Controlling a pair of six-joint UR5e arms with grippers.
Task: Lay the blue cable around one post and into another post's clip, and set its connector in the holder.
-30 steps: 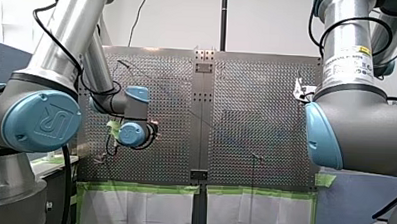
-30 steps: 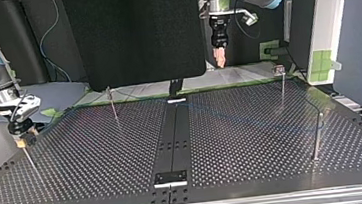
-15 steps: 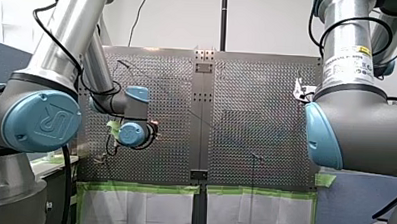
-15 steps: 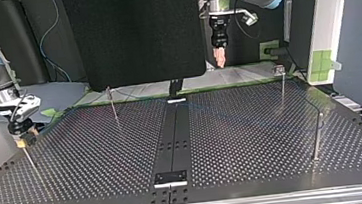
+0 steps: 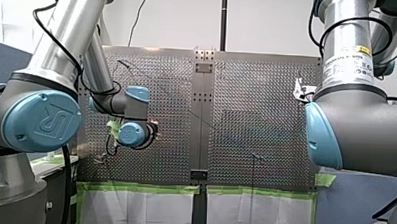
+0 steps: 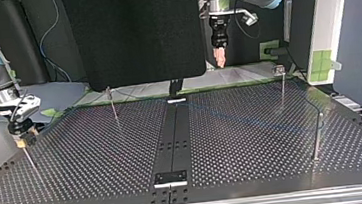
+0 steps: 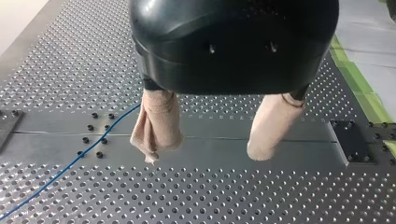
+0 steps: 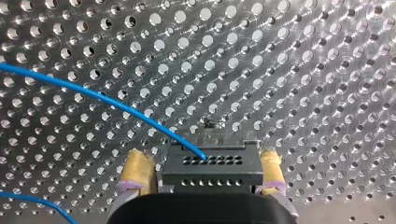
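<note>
Connector step, I reckon: my right tool (image 8: 204,171) pinches the black plastic connector (image 8: 212,161) of the thin blue cable (image 8: 116,105) near the perforated metal bench (image 6: 98,155)'s edge at the top view's left, my left tool (image 7: 204,153) hangs spread and empty, and next up is careful lining-up over the holder.

My left silver, blue-jointed arm (image 5: 68,47) hangs its black gripper (image 7: 205,151) pointing straight down, with beige cloth-wrapped fingers (image 7: 156,123) spread wide apart and nothing between them. My right silver arm (image 5: 346,57) carries its gripper (image 8: 203,161) low. Its yellow pads (image 8: 136,169) are pressed on either side of a black multi-hole connector block (image 8: 210,176).
</note>
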